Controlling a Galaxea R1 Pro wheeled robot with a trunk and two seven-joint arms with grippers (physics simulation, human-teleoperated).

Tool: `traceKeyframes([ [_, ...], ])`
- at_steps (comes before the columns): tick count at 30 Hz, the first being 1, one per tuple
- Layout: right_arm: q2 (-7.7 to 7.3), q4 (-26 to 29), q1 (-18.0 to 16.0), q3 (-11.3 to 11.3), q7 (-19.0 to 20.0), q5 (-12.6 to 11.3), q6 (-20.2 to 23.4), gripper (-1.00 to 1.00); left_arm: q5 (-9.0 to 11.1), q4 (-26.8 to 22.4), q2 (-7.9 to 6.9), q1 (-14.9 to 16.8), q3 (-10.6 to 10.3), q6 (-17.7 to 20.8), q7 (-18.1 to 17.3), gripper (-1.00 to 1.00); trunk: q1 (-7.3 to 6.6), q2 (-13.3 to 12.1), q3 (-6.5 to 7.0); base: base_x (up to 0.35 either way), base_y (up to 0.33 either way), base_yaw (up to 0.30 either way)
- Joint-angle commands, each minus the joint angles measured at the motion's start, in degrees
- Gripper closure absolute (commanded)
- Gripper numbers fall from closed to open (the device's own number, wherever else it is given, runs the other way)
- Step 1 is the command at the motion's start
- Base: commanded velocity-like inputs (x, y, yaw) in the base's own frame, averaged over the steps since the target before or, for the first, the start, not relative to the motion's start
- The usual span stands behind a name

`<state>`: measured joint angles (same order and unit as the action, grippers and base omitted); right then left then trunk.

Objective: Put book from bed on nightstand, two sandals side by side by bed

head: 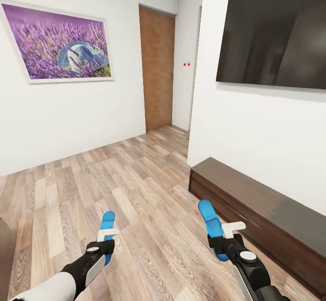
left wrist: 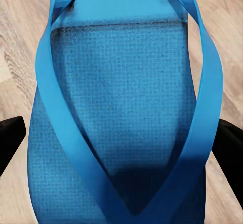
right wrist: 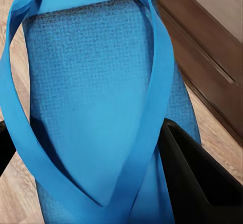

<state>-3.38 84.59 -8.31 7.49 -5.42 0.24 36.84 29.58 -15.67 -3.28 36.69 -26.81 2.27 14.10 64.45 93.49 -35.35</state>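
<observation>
Each of my grippers carries one bright blue sandal above the wood-plank floor. The left gripper [head: 106, 243] is shut on a sandal [head: 107, 228] that sticks forward, strap side up. In the left wrist view that sandal [left wrist: 121, 107] shows its textured sole and straps between the black fingers [left wrist: 10, 140]. My right gripper [head: 221, 242] is shut on the other sandal [head: 210, 222], seen close in the right wrist view [right wrist: 96, 97] with a black finger [right wrist: 197, 178] beside it. The bed, the book and the nightstand are out of view.
A long low dark-wood bench [head: 267, 215] runs along the white wall at the right, under a dark wall screen [head: 276, 29]. A framed lavender picture [head: 59, 43] hangs at the left. A brown door [head: 157, 68] stands at the far end of the plank floor [head: 113, 188].
</observation>
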Motion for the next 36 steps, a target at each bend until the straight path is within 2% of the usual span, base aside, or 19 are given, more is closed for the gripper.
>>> traceKeyframes([
  [1, -0.05, 0.06, -0.04, 0.16, -0.47, -0.16, 0.34, 1.0, 0.41, -0.15, -0.06, 0.02, -0.47, 0.23, 0.39, 1.0, -0.23, -0.39, 0.13, 0.0, 0.0, 0.0],
  [36, -0.03, -0.62, -0.04, 0.2, -0.39, -0.3, 0.28, 1.0, 0.42, -0.15, -0.06, 0.04, -0.46, 0.21, 0.32, 1.0, -7.92, -14.42, 6.41, 0.0, 0.0, 0.0],
])
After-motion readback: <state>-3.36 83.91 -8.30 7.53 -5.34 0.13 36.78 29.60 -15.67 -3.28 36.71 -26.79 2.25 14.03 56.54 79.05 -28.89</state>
